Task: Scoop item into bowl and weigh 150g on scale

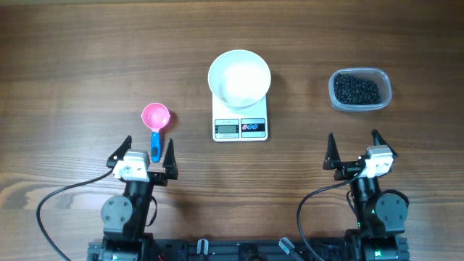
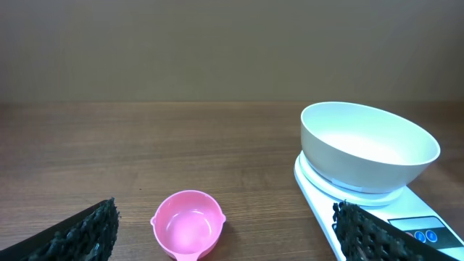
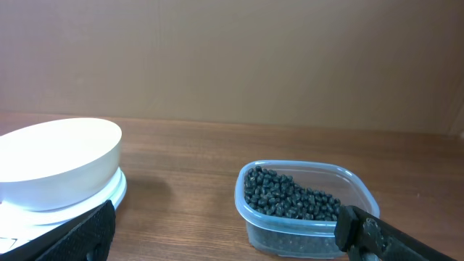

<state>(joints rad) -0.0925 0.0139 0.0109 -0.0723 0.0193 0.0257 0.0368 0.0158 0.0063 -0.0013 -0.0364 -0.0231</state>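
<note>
A white bowl stands on the small white scale at the table's middle. The item, a dark heap of small black beans, fills a clear plastic tub at the right. A pink scoop with a blue handle lies at the left. My left gripper stands open just in front of the scoop, holding nothing. My right gripper stands open near the front edge, short of the tub, with nothing in it.
The scale's grey display and two buttons face the front edge. Bare wooden table lies around all the objects. Black cables run from both arm bases at the front.
</note>
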